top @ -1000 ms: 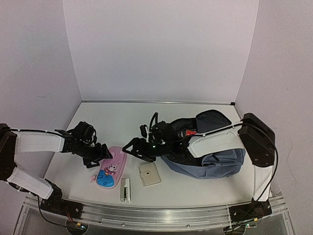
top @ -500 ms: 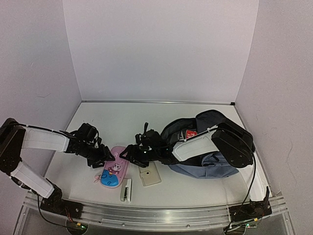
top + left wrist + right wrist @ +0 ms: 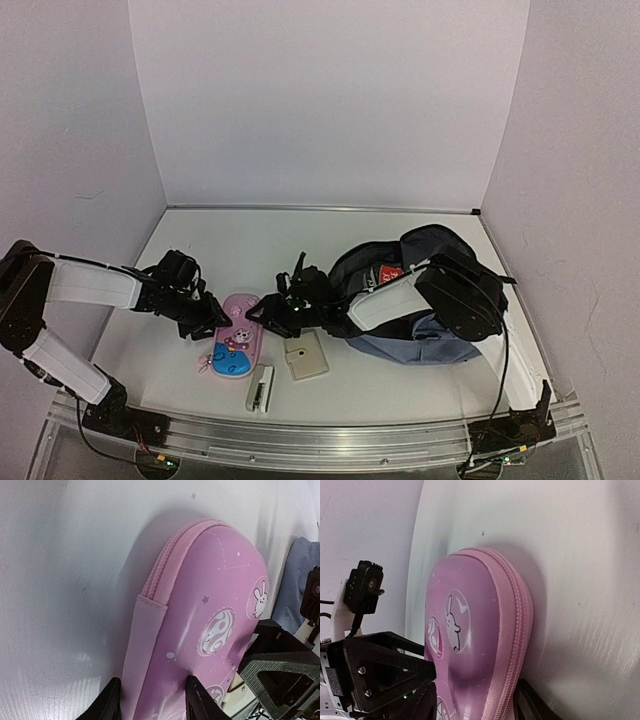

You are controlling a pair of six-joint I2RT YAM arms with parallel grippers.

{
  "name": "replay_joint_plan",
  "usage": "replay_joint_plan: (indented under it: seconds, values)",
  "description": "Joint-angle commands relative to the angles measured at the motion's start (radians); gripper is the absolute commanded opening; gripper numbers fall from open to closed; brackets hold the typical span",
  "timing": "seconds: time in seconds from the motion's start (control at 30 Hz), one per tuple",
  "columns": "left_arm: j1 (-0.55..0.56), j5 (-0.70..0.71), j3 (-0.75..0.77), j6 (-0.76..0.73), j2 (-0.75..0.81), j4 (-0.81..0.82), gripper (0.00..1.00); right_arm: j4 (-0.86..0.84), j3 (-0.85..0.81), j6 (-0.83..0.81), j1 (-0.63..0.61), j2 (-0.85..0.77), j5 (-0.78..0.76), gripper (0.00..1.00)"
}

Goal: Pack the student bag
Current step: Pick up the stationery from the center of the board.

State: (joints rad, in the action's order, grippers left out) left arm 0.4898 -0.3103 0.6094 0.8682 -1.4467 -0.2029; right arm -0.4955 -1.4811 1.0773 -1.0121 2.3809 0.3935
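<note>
The left gripper [image 3: 213, 318] and right gripper [image 3: 262, 316] each clamp one side of the pencil case [image 3: 236, 345]. Behind the right one the student bag [image 3: 460, 345] gapes, and packing looks far from done.

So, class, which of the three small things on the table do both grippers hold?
The pink pencil case: the left gripper and right gripper clasp it. The white item and beige square lie untouched.

Soft, even light filled the overhead view, leaving only a thin shadow under the soft slate-blue fabric backpack [image 3: 432, 350] on the bright white worktop [image 3: 250, 245]. Close up, the glossy pink zippered pencil case [image 3: 200, 585] carried a pale sheen, threw a grey shadow and looked slightly blurred.
</note>
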Motion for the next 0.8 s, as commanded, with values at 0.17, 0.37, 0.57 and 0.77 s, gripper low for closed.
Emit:
replay_joint_plan:
  seconds: [0.17, 0.37, 0.57, 0.77]
  values:
    - [0.013, 0.013, -0.010, 0.012, -0.038, -0.003, 0.29, -0.309, -0.035, -0.009, -0.032, 0.033, 0.174, 0.21]
    - [0.013, 0.050, -0.013, 0.018, 0.023, -0.039, 0.39, -0.310, 0.002, -0.061, -0.032, -0.045, 0.143, 0.00]
    - [0.013, 0.142, 0.032, -0.008, 0.216, -0.200, 0.78, -0.283, 0.024, -0.136, -0.027, -0.164, 0.125, 0.00]
    - [0.013, 0.198, 0.168, -0.124, 0.501, -0.418, 0.94, -0.075, -0.004, -0.312, -0.010, -0.311, 0.116, 0.00]
